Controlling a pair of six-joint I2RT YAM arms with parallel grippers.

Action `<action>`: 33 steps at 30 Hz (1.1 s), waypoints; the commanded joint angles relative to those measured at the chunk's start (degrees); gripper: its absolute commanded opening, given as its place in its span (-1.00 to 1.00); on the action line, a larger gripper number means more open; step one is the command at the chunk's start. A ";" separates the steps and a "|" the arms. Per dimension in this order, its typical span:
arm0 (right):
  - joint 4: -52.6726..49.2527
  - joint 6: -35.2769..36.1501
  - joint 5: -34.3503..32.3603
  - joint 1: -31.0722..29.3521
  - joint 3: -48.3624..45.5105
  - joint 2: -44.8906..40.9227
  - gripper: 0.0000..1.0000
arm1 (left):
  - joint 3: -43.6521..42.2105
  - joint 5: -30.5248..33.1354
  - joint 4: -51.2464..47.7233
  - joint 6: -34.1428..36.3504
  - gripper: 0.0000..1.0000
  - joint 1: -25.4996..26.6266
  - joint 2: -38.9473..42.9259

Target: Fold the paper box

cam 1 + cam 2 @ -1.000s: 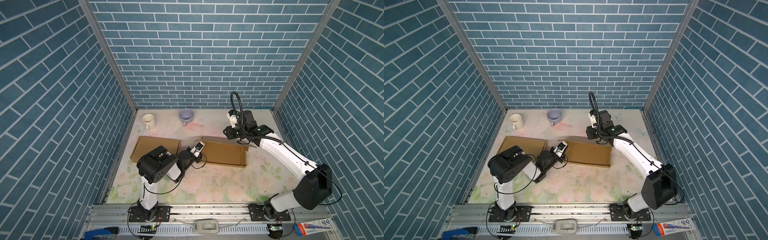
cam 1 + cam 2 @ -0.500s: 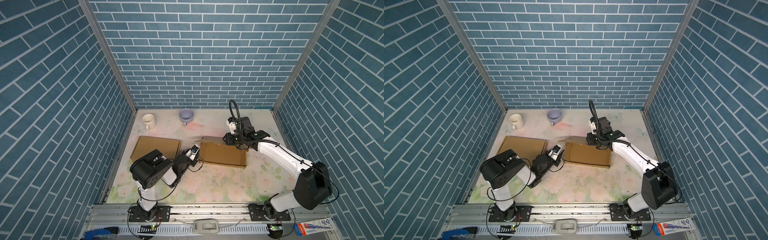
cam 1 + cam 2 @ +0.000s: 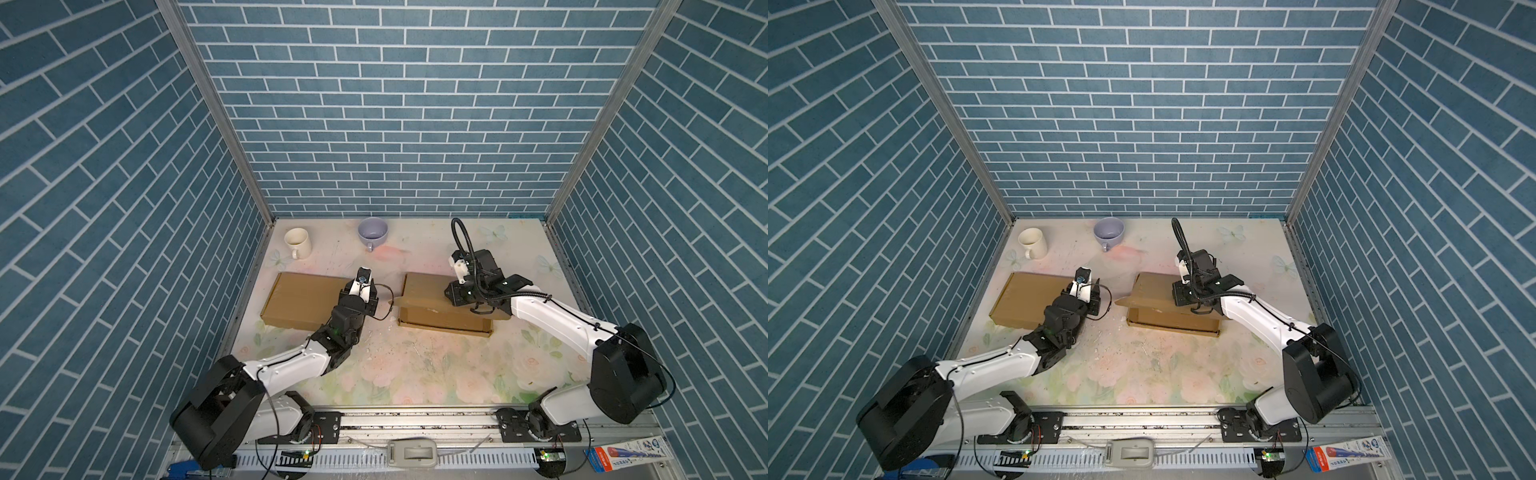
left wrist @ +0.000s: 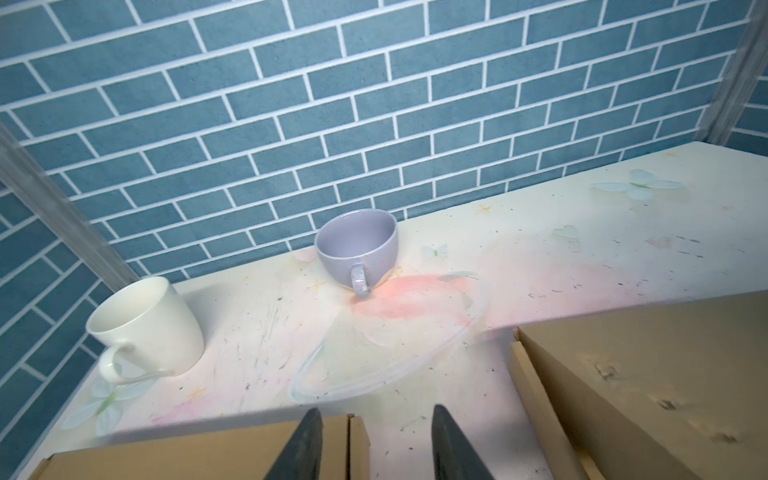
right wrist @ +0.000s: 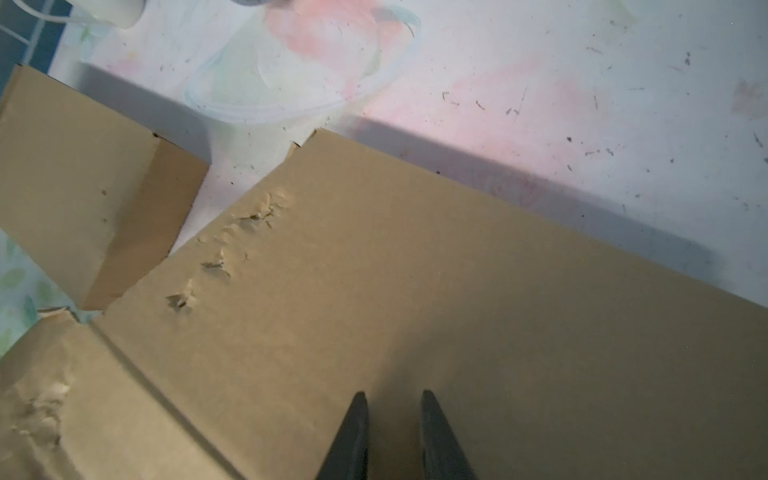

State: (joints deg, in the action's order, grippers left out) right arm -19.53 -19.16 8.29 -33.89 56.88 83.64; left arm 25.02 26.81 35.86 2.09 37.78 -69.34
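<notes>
Right gripper (image 5: pixel 392 395), barely parted and empty, presses the flat brown cardboard box (image 3: pixel 424 293) on the desk (image 3: pixel 415 365); left gripper (image 4: pixel 374 411), half open, holds nothing, so the unbraced box could slide or spring open.

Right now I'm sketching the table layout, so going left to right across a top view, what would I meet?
White mug → purple cup → right box. The left box overlaps the mug's span, so it is left out.
</notes>
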 commanded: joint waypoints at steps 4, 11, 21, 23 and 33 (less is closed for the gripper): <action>3.34 1.36 -2.93 -0.83 -4.60 1.09 -0.54 | 12.33 -18.58 -22.68 -5.03 -0.17 -3.15 2.35; 5.07 -0.11 -3.79 -1.27 -6.32 4.20 -0.54 | 20.96 -43.63 -24.06 -12.65 -0.28 -2.45 -11.54; 7.62 -3.40 0.15 -1.28 -7.28 -1.45 -0.54 | 20.01 -48.46 -14.48 -17.64 -0.33 -1.41 -25.57; 9.33 -4.02 -0.39 -1.28 -9.12 -0.90 -0.54 | 19.25 -46.82 -14.14 -17.56 -0.37 -1.47 -26.89; 8.17 -3.31 -1.56 -0.84 -7.97 1.08 -0.50 | 18.09 -43.87 -14.74 -16.10 -0.44 -1.47 -26.89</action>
State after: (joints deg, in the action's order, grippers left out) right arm -9.82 -21.19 7.27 -34.87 48.01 86.32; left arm 44.25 -18.59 22.55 -14.57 36.18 -97.30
